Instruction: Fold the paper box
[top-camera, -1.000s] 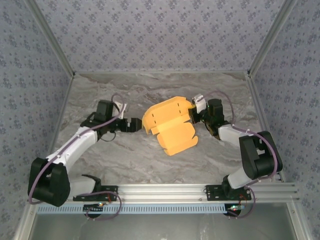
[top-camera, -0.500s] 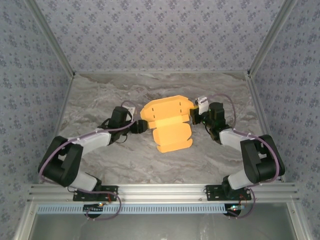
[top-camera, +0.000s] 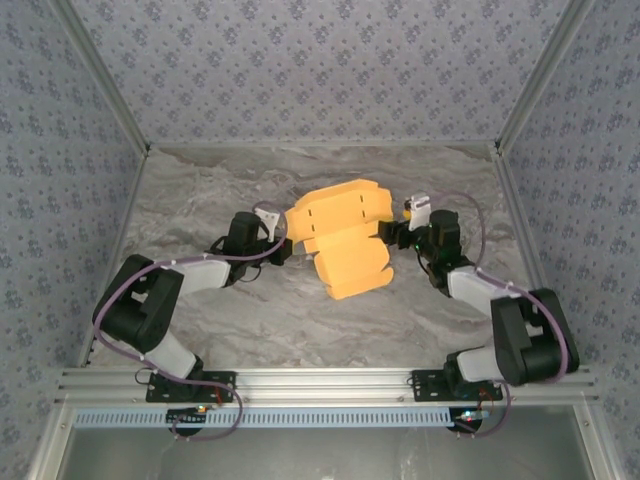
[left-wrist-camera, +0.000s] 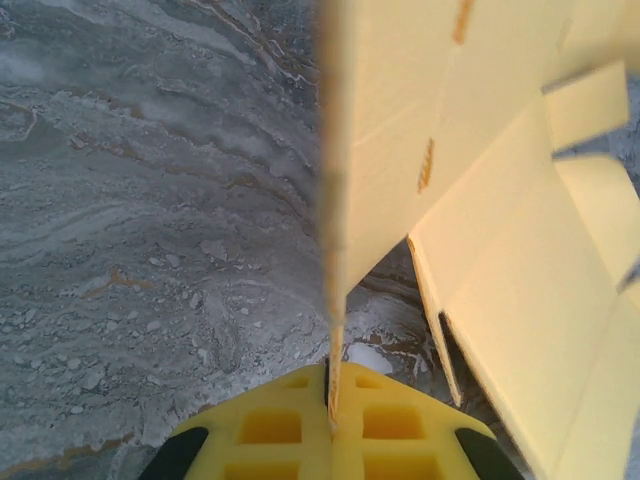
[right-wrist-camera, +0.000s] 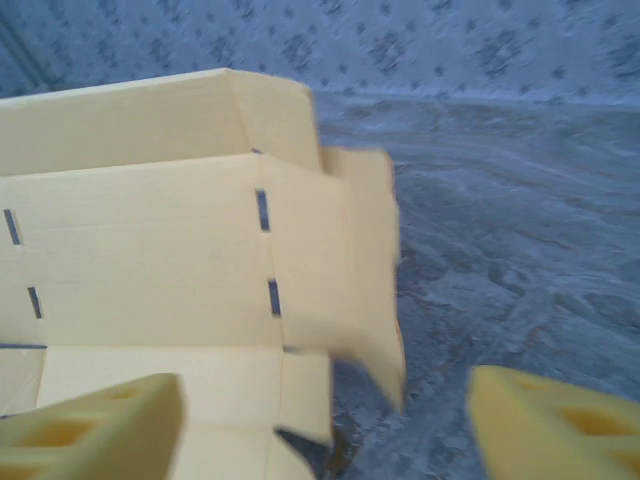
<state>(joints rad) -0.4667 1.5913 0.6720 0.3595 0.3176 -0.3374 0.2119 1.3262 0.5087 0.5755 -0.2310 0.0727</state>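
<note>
At table (top-camera: 200, 190) centre, paper box (top-camera: 340, 240) lying partly folded, one flap raised. Left gripper (top-camera: 284, 246) pinching box's left edge, jaws clamped together. Right gripper (top-camera: 388, 234) hovering beside right edge, jaws spread wide, holding nothing.

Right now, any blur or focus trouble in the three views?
Top external: sharp, evenly lit, no glare on the paper box. Left wrist: the box's raised edge near the lens is soft, the marble table crisper. Right wrist: the box's flap is smeared, and the fingers of the right gripper are out of focus.
</note>
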